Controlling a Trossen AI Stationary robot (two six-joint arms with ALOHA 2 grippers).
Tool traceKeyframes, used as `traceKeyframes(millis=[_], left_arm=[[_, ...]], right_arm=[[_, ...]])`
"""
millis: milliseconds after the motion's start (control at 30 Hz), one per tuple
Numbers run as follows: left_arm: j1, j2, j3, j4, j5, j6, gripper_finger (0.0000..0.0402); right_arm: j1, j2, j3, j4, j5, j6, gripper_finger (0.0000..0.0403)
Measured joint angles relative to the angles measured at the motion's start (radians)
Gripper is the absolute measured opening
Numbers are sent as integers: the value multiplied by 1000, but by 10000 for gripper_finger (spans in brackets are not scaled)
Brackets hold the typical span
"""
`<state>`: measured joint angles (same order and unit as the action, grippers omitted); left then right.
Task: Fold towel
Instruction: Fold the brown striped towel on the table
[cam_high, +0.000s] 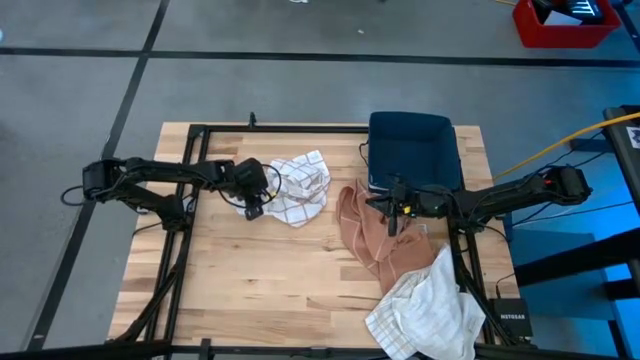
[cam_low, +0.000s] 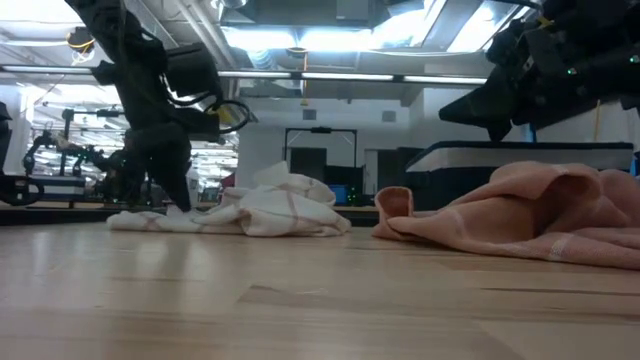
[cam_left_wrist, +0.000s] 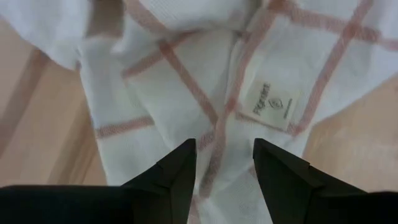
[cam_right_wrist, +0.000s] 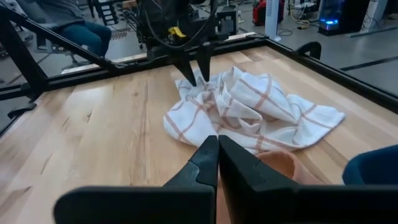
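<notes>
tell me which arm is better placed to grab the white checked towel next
Left. Its claw is open and down at the edge of the crumpled white towel with reddish checks, cloth showing between its fingers. The right claw is shut, raised over the peach cloth towel, farther off.

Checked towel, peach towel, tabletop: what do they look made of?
Checked towel: thin woven cloth, likely cotton; matte, white with reddish grid lines, sewn label, soft creases. Peach towel: thicker-looking soft cloth, matte, rounded folds; fibre unclear. Tabletop: light wood boards, visible grain and joints, slight sheen.
</notes>
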<state>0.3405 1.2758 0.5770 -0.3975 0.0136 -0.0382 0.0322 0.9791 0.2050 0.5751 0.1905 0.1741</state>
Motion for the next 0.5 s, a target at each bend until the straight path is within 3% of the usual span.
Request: traceKeyframes(millis=[500], left_arm=[[1,56,1,4,5,78,58]], right_arm=[[0,0,0,8,35,-22,17]])
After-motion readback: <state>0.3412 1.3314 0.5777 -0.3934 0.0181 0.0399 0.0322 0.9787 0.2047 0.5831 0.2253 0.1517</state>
